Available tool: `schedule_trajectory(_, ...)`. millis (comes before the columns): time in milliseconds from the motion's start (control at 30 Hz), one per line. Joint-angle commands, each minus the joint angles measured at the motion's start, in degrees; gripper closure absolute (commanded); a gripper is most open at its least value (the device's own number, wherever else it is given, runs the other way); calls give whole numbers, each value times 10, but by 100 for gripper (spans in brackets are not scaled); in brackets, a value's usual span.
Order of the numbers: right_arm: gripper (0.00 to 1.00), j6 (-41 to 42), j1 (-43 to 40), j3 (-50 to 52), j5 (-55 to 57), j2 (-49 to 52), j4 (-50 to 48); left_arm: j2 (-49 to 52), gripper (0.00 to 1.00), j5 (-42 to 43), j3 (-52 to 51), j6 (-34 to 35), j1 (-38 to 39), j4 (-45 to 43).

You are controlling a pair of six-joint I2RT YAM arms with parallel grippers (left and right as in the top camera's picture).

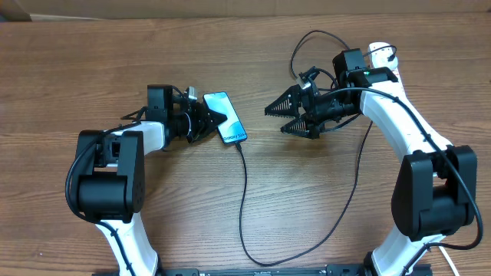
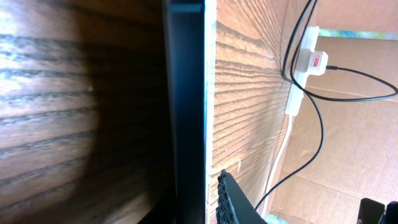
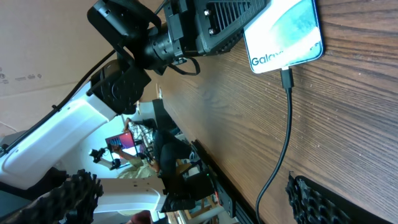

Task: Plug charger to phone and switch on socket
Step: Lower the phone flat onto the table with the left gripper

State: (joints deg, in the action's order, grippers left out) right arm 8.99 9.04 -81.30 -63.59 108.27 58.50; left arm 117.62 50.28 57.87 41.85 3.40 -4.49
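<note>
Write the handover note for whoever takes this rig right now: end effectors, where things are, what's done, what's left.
Left end effector: closed on the left edge of the phone, which lies on the table with its screen lit.
Right end effector: open, empty, to the right of the phone.
Charger: connector tip is in the phone's bottom port; cable trails across the table toward the near edge.
Socket: at the table edge, seen in the left wrist and overhead views.
Done: charger plugged into phone.
Left: switch on the socket; switch state unreadable.
</note>
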Motion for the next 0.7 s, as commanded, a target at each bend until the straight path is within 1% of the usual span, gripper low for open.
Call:
schedule_trajectory(0, 3, -5, -2, -2, 2, -15, -1, 1, 87, 0, 4, -12, 1, 2)
schedule_trajectory(33, 3, -5, -2, -2, 2, -15, -1, 1, 86, -3, 4, -12, 1, 4)
schedule_trajectory(100, 3, -5, -2, -2, 2, -15, -1, 1, 77, -16, 4, -12, 1, 13)
schedule_trajectory(233, 3, -5, -2, -2, 2, -15, -1, 1, 68, -42, 4, -23, -1, 31)
schedule_trajectory(333, 3, -5, -2, -2, 2, -15, -1, 1, 66, -42, 4, -45, -7, 43)
schedule_trajectory(400, 3, -5, -2, -2, 9, -15, -1, 1, 64, -43, 4, -46, -12, 51)
schedule_trajectory(533, 3, -5, -2, -2, 23, -15, -1, 1, 64, -42, 4, -47, -25, 65)
schedule_trajectory(667, 3, -5, -2, -2, 23, -15, 2, 1, 64, -43, 4, -63, -39, 85)
